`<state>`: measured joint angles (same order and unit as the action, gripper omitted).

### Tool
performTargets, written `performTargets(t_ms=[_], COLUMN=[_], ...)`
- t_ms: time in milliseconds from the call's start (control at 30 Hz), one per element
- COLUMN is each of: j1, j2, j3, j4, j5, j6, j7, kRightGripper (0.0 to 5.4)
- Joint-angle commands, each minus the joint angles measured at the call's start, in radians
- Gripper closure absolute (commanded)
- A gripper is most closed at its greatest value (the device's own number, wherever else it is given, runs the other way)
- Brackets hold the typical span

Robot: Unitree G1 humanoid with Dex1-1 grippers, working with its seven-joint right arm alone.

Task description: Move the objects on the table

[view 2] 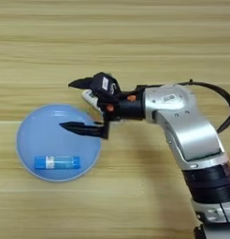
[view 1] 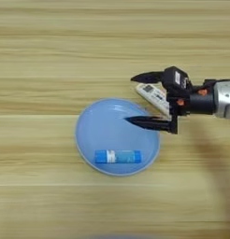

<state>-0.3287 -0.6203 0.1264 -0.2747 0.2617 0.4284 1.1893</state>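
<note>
On light wooden table (view 1: 51, 46), round blue plate (view 1: 89, 126) holding blue tube (view 1: 118, 156), right gripper (view 1: 138, 99) fingers spread wide, high above white remote (view 1: 153, 97) at plate's rim.

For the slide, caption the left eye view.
Open right gripper is high above long white remote beside round blue plate holding blue tube.

Silver right forearm (view 2: 184, 126) rising from the lower right corner, bent at a black-ringed joint, then reaching leftward, with a black cable looping off its upper side. Black wrist section with small orange marks, ending in the black two-fingered end effector (view 2: 75, 106). Fingers (view 2: 82, 128) spread wide apart, both pointing left, one farther up the picture than the other.
</note>
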Motion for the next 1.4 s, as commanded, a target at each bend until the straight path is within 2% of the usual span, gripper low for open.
performTargets(t_ms=[33, 400, 867, 1033, 1400], j1=[-0.051, -0.039, -0.053, -0.056, -0.052], j2=[-0.034, -0.023, 0.033, 0.055, 0.071], j3=[0.038, 0.149, 0.239, 0.254, 0.266], j4=[-0.001, 0.036, 0.201, 0.258, 0.319], j5=[-0.032, -0.111, -0.257, -0.296, -0.332], j6=[-0.052, -0.09, -0.221, -0.26, -0.302], j7=[0.001, 0.027, -0.01, -0.028, -0.033], kRightGripper=[0.03, 0.03, 0.03, 0.84, 1.94])
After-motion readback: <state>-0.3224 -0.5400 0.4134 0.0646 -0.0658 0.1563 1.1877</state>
